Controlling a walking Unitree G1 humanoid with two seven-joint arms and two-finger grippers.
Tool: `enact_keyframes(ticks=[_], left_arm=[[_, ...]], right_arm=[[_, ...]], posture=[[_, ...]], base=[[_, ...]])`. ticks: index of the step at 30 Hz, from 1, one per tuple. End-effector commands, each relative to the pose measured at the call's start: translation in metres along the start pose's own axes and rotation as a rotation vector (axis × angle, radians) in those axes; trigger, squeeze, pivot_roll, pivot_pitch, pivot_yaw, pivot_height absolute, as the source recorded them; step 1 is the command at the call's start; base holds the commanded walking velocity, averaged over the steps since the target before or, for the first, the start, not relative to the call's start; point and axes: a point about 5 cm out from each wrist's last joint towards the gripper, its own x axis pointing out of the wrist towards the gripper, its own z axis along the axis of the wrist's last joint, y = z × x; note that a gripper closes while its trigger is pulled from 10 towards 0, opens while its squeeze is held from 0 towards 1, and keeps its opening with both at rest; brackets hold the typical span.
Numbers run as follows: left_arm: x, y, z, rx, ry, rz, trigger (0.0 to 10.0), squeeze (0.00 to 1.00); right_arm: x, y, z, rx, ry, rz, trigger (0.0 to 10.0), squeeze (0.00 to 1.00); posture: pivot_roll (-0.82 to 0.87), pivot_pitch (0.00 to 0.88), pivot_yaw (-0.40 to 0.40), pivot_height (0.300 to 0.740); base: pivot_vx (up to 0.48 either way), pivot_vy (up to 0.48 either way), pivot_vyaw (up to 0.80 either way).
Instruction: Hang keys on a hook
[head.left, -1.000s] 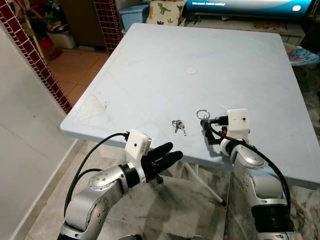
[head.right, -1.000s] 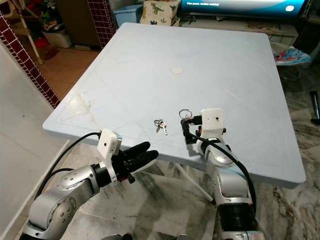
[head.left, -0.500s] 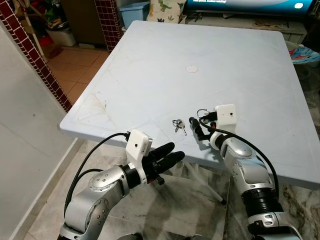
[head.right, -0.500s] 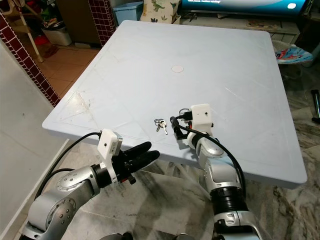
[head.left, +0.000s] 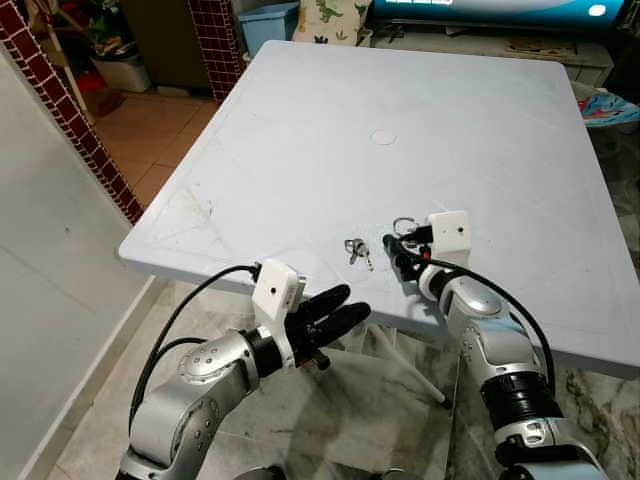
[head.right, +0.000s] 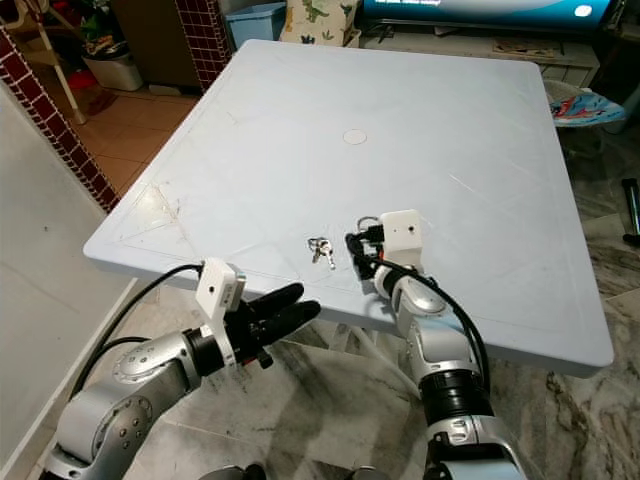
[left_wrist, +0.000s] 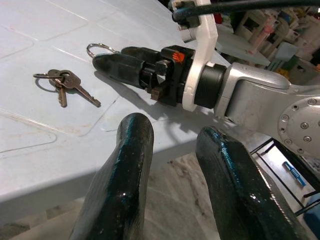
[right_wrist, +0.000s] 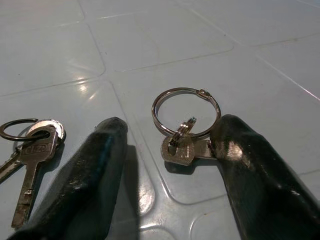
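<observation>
Near the front edge of the pale blue table (head.left: 300, 150) lie two sets of keys. A small bunch of keys (head.left: 357, 250) lies to the left. A larger ring with one key (head.left: 403, 226) lies just right of it. My right gripper (head.left: 392, 250) rests low on the table and is open. In the right wrist view its fingers (right_wrist: 95, 165) straddle the ring with one key (right_wrist: 186, 120), and the bunch (right_wrist: 30, 150) lies outside one finger. My left gripper (head.left: 345, 305) is open and holds nothing, above and in front of the table edge.
A round cap (head.left: 383, 138) marks the table's middle. A red brick pillar (head.left: 60, 110) and a white wall stand on the left. A blue bin (head.left: 268, 22) and a low cabinet stand behind the table. White table legs (head.left: 405, 365) cross beneath the front edge.
My right gripper has swung left across the table, closer to the two key sets. The keys have not moved, and the left arm has stayed still.
</observation>
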Motion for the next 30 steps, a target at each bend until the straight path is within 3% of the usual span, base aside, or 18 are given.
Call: enact_keyframes(ticks=[1, 18, 30], left_arm=[[-0.0005, -0.0033, -0.0004, 0.009, 0.009, -0.006, 10.0, 0.0], [0.0014, -0.0049, 0.0, 0.011, 0.004, -0.008, 10.0, 0.0], [0.0035, -0.0052, -0.0005, 0.011, 0.003, -0.011, 10.0, 0.0]], right_arm=[[0.0018, 0.0017, -0.0035, 0.003, 0.019, 0.005, 0.0, 0.0], [0.0017, 0.0036, -0.0088, -0.02, 0.019, 0.01, 0.0, 0.0], [0.0004, 0.0067, -0.0046, -0.093, -0.015, -0.017, 0.0, 0.0]], posture=[[-0.03, 0.156, 0.051, 0.74], [-0.03, 0.158, 0.045, 0.74], [-0.04, 0.155, 0.043, 0.74]], base=[[0.0, 0.0, 0.0], [0.0, 0.0, 0.0], [0.0, 0.0, 0.0]])
